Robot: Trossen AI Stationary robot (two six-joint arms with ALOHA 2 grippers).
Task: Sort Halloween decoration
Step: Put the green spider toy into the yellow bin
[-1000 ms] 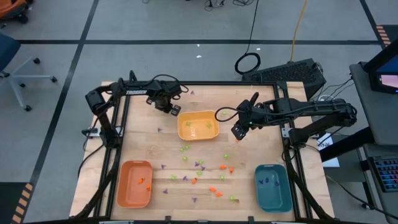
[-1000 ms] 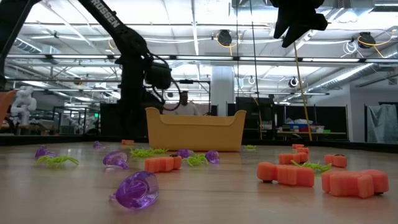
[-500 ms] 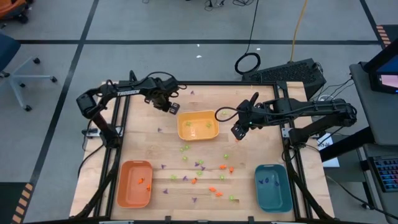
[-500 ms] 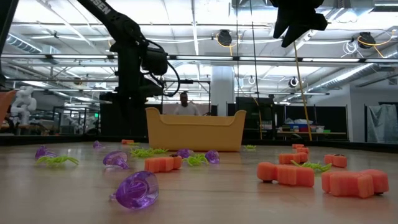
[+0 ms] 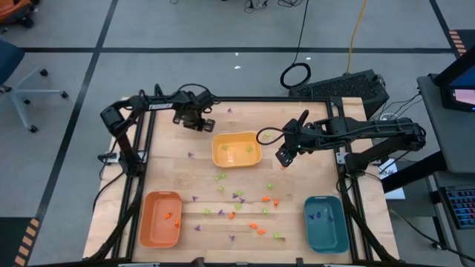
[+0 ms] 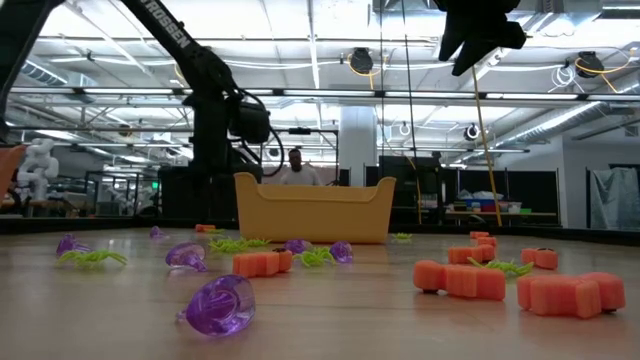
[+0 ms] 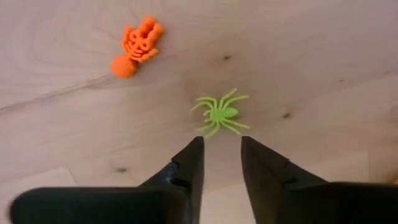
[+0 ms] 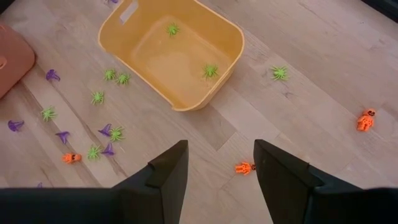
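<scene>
Sprawling green spider (image 7: 219,114) (legs outward) before left gripper (image 7: 221,158)

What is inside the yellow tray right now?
Two light green spiders lie on the floor of the yellow tray, one near a far corner, one nearer the front wall. The right wrist view shows the whole floor; no orange or purple pieces are inside. In the low view its wall hides the contents.

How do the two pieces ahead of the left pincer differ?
The green spider is flat with spread legs; the orange skeleton is chunkier with a round head. The spider lies just beyond the left pincer; the skeleton lies farther off. Both rest loose on the bare wood.
</scene>
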